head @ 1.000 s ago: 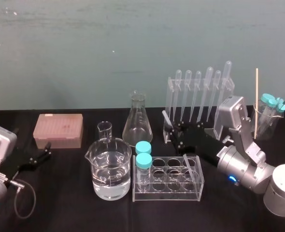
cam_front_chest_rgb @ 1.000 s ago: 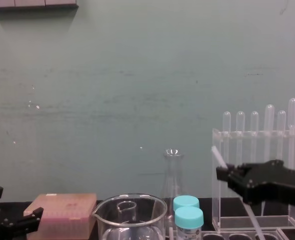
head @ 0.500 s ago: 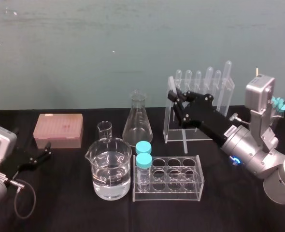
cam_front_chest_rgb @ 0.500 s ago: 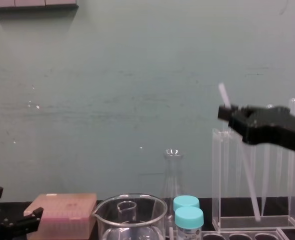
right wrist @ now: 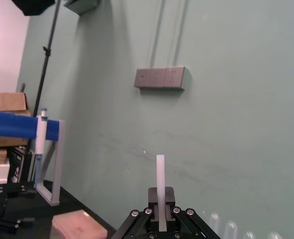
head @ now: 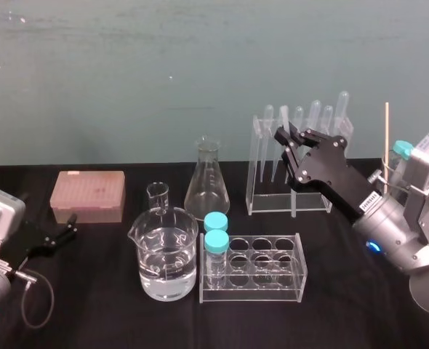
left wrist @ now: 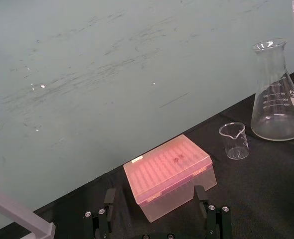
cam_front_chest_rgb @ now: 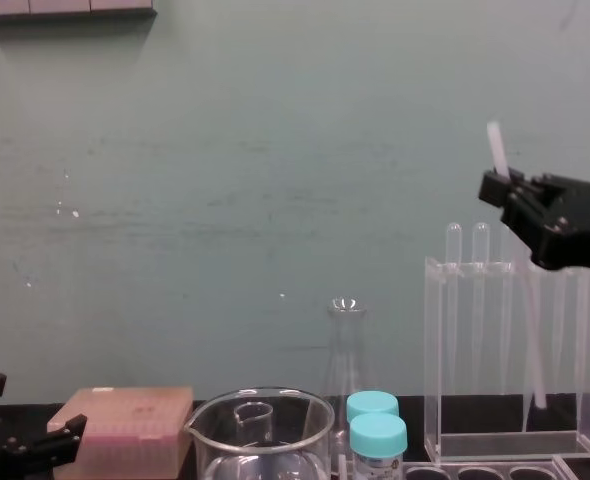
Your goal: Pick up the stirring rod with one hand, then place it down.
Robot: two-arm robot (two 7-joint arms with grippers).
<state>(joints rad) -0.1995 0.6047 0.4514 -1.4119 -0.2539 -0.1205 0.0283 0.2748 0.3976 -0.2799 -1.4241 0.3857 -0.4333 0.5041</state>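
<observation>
Slim, straight, translucent-white stirring rod [cam_front_chest_rgb: 496,148] hangs tilted at upper right of the chest view. The right gripper [cam_front_chest_rgb: 499,188] is clamped near its top, its lower end overlapping the clear rack [cam_front_chest_rgb: 433,360]. Left gripper [head: 63,231] is parked lower left, fingers apart.

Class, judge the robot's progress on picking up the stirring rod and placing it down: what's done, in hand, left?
Done: the pick-up; the right gripper is shut on the stirring rod. In hand: holding it raised, near upright, by the clear rack. Left: placing it on the table and letting go. The left gripper sits open near the pink box.
</observation>
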